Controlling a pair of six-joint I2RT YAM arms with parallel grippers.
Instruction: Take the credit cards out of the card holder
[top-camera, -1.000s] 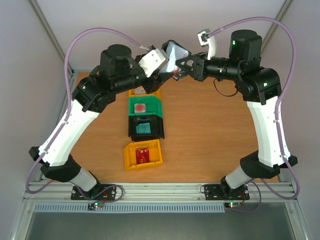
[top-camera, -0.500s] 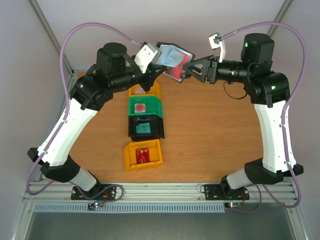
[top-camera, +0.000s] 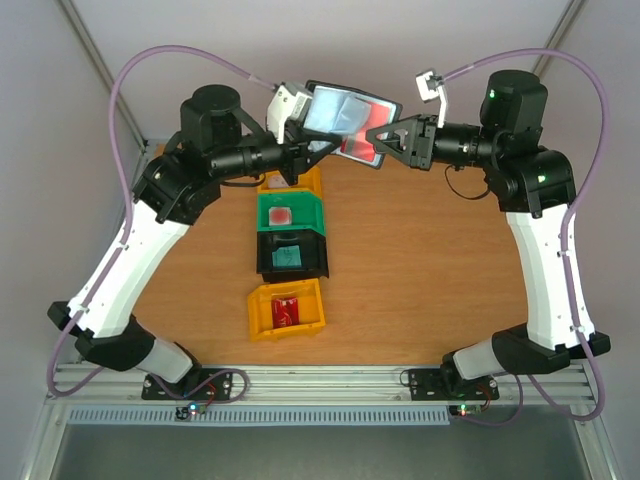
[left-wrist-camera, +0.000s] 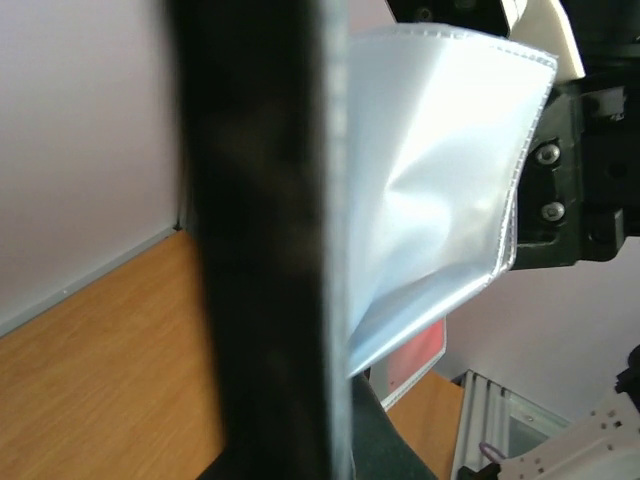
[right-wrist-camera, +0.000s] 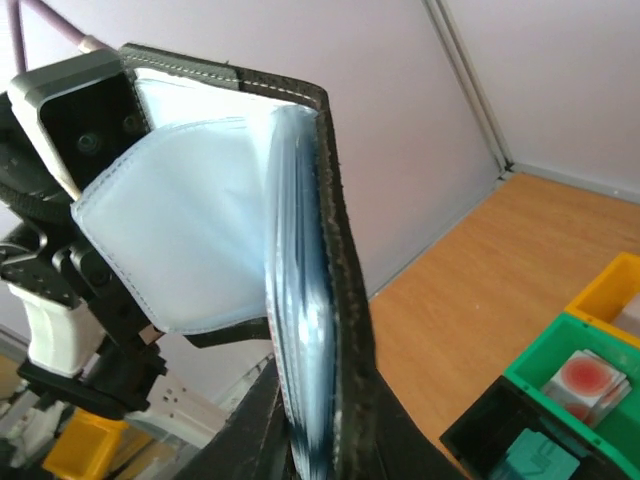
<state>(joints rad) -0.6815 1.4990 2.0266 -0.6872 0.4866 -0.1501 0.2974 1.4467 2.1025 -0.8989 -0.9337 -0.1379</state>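
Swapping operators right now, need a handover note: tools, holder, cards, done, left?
Left tool: shut on the card holder, which hangs open in the air over the far table edge.
Right tool: at the holder's other cover; grip unclear.
Done: cards lie in the green bin, black bin and near yellow bin.
Left: red card shows inside the holder; pull it out.

The left pincer (top-camera: 315, 148) and right pincer (top-camera: 368, 136) hold the open card holder (top-camera: 340, 108) up between them.
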